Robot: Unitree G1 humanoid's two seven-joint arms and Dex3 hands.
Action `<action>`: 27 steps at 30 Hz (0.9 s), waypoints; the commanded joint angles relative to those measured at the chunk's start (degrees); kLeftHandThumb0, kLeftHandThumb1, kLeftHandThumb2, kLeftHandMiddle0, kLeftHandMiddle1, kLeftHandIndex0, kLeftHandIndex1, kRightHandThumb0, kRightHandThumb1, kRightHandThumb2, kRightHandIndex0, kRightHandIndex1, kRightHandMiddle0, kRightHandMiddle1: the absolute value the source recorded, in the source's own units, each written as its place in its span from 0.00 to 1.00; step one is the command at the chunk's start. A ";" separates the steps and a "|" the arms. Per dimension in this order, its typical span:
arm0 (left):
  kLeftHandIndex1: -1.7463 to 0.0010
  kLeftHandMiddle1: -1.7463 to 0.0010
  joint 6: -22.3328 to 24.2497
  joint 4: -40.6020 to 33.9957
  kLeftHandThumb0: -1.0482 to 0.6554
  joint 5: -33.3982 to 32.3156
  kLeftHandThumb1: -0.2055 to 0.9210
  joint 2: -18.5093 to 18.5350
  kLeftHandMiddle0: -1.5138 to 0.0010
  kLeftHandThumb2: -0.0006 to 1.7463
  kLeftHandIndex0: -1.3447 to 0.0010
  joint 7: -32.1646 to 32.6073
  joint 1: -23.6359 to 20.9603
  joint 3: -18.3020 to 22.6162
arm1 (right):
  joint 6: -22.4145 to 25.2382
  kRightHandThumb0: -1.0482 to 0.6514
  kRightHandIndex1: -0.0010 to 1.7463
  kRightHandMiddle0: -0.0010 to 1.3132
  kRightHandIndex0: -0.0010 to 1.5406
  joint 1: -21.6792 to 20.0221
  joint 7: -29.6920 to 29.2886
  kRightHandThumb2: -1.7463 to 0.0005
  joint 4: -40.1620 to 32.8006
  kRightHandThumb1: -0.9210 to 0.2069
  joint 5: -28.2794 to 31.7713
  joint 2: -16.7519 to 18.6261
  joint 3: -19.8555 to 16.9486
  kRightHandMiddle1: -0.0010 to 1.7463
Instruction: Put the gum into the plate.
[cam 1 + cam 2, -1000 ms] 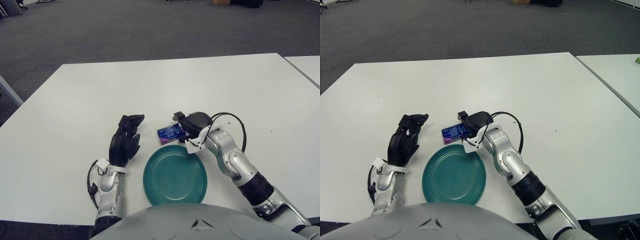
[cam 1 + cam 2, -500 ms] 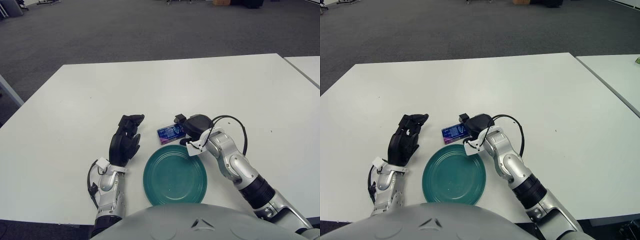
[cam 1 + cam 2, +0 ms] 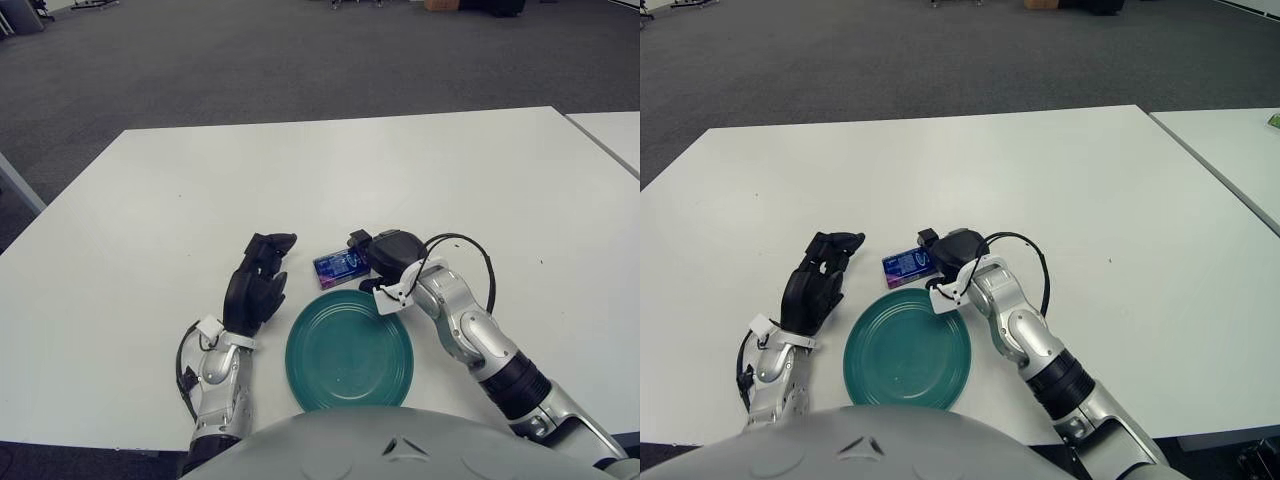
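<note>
At frame centre the right robot hand (image 3: 385, 255) is at the gum (image 3: 338, 264), which lies on the surface (image 3: 450, 170) just above the plate (image 3: 349, 355), ready to lift it in, while the left robot hand (image 3: 258, 283), fingers loosely extended and holding nothing, sits left of the plate.

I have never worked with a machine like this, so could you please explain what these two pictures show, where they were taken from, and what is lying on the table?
Both pictures come from a stereo camera on a humanoid robot's head, looking down at a white table; the two views differ only slightly. The grey curve at the bottom is the robot's own body. On the table lie a round teal plate and, just beyond its far rim, a small blue and purple gum packet. The right robot hand, black on a silver arm, is at the packet's right end; whether it grips it I cannot tell. The plate holds nothing yet. The left robot hand shows left of the plate, idle.
</note>
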 commanded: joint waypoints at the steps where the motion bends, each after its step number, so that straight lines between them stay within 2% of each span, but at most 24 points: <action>1: 0.28 0.53 0.69 1.19 0.00 -0.07 1.00 0.25 0.94 0.18 0.93 0.17 2.17 -0.16 | -0.18 0.17 0.03 0.00 0.30 -0.63 0.52 0.64 1.95 0.00 1.02 -0.11 0.43 0.42; 6: 0.26 0.54 0.41 0.83 0.00 0.63 1.00 0.43 0.93 0.21 0.94 0.74 2.28 -0.20 | -0.12 0.17 0.03 0.00 0.30 -0.81 -0.61 0.64 2.71 0.00 0.77 -0.04 0.54 0.43; 11: 0.24 0.56 -1.33 1.61 0.00 2.55 1.00 0.92 0.92 0.30 0.95 1.32 1.88 -0.13 | -0.15 0.17 0.03 0.00 0.30 -0.98 -1.31 0.64 3.19 0.00 0.65 -0.19 0.67 0.43; 16: 0.23 0.57 -2.72 1.85 0.00 2.36 1.00 0.36 0.91 0.35 0.95 1.30 1.60 -0.03 | -0.10 0.17 0.04 0.00 0.31 -1.15 -1.16 0.64 3.50 0.00 0.98 -0.27 0.65 0.44; 22: 0.19 0.48 -1.58 0.91 0.03 0.39 1.00 0.01 0.90 0.30 0.82 0.68 1.57 -0.07 | 0.00 0.17 0.04 0.00 0.31 -1.44 -0.77 0.64 3.96 0.00 1.13 -0.17 0.83 0.43; 27: 0.21 0.43 0.36 -0.18 0.04 -1.33 1.00 0.60 0.89 0.25 0.77 -0.29 1.86 -0.42 | -0.24 0.18 0.04 0.00 0.31 -1.82 -1.26 0.63 4.90 0.00 1.26 -0.04 1.09 0.44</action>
